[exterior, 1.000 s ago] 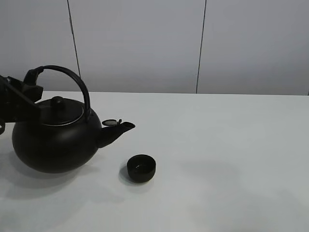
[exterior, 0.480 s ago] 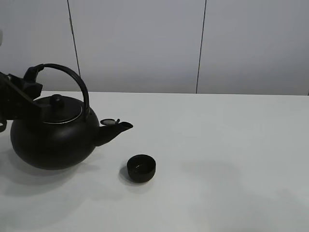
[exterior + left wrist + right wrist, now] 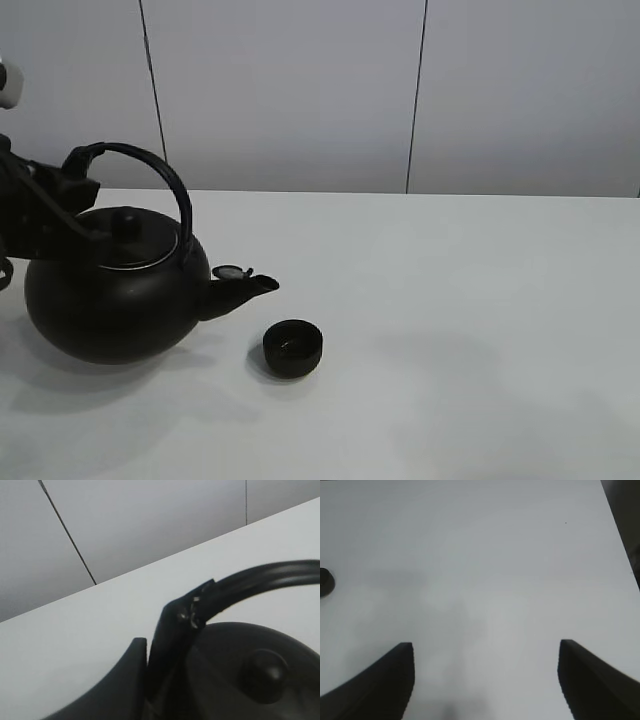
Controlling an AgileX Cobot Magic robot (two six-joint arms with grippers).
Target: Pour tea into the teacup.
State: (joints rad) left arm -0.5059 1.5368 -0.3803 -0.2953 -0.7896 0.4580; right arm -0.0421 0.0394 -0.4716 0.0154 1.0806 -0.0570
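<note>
Fingers (image 3: 167,640) of the left gripper (image 3: 80,168) are closed on the arched handle (image 3: 260,580) of the kettle (image 3: 110,305), at the rear end of the handle, on the side of the kettle away from its spout (image 3: 240,287). The grip is seen most clearly in the left wrist view, where the dark fingers are closed on the handle's lower end, to the left of the lid knob (image 3: 265,670). The kettle is held with the spout pointed toward the teacup (image 3: 293,347) and tipped slightly downward. Whether the base of the kettle is touching the tabletop (image 3: 480,330) cannot be told.

The teacup is set upright on the tabletop near the kettle, just past the spout tip and below it, apart from the kettle body. The whole body of the kettle lies between the teacup and the left fingers, so the cup is well apart from them.

The right gripper (image 3: 486,680) is seen only in its own wrist view, where its two fingers (image 3: 385,680) are spread wide with nothing between them but bare tabletop. In that view the teacup (image 3: 325,581) is caught at the very edge of the picture, well apart from the right fingers; the kettle is not shown there.
</note>
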